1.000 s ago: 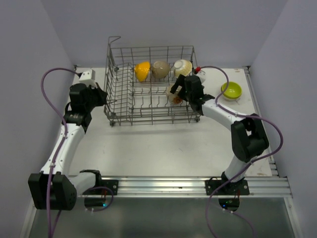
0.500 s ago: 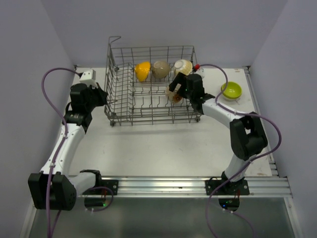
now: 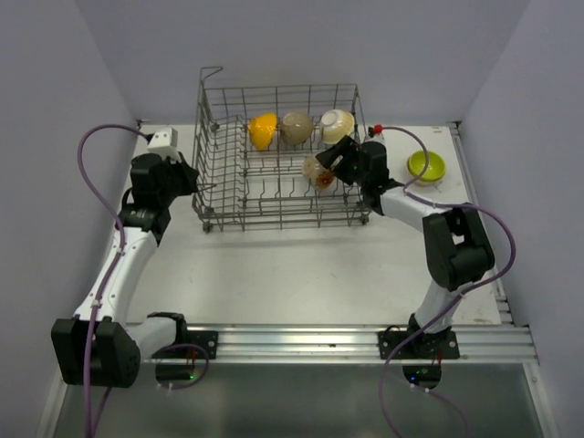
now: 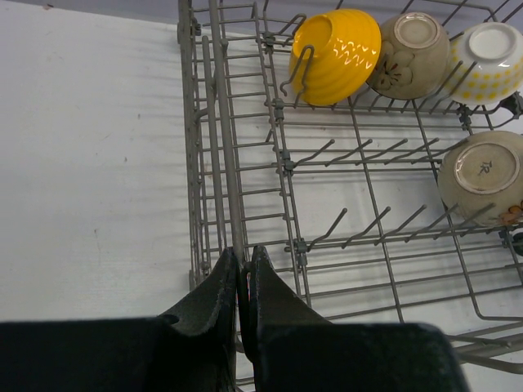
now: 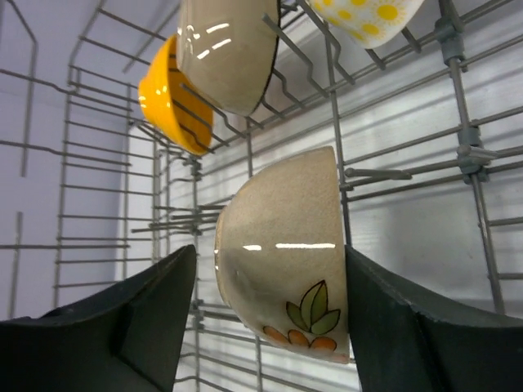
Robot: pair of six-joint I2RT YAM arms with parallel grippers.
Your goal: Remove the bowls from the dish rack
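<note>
The dish rack (image 3: 274, 196) is a grey wire basket at the middle back of the table. Three bowls stand on edge along its far row: yellow (image 3: 262, 130), beige (image 3: 296, 127) and white with yellow dots (image 3: 336, 123). A tan bowl with a leaf pattern (image 5: 282, 245) stands on edge in the nearer right row. My right gripper (image 5: 270, 253) straddles it, open: one finger (image 5: 392, 318) touches the rim, the other stands off the base. My left gripper (image 4: 242, 255) is shut on the rack's left rim wire (image 4: 237, 163).
A lime green bowl (image 3: 426, 165) sits on the table to the right of the rack, by the table's right edge. The rack's tall grid sides and upright tines (image 4: 359, 151) surround the bowls. Purple cables loop off both arms.
My right wrist has turned and shifted slightly right, and its jaws have narrowed around the leaf-pattern bowl. The left arm and the rack have not moved.
</note>
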